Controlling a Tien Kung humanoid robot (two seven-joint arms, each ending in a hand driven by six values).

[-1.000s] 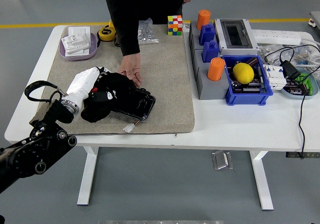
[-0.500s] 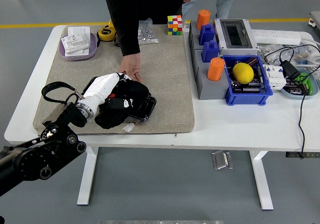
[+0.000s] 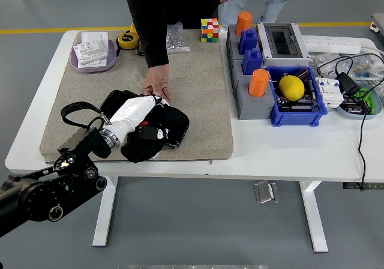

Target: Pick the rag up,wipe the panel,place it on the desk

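Note:
My left hand [image 3: 149,122], white-backed with black fingers, presses a black rag [image 3: 157,134] down on a dark flat panel [image 3: 117,99] lying on the grey mat [image 3: 198,95]. The fingers are curled on the rag. The rag covers the panel's right part; the panel's left corner shows beside my wrist. A person's hand [image 3: 157,87] rests on the mat at the panel's far edge, touching it. My right arm is out of view.
A purple tray [image 3: 77,62], a yellow tape measure [image 3: 127,39], a bag of screws [image 3: 176,38] and a colour cube [image 3: 209,29] stand at the back. Grey blocks with orange cylinders [image 3: 259,83], a blue bin with a lemon [image 3: 292,87] and cables [image 3: 351,80] fill the right.
My left hand has slid the rag to the right across the panel, uncovering the panel's left part. The person's hand has stayed at the panel's far edge.

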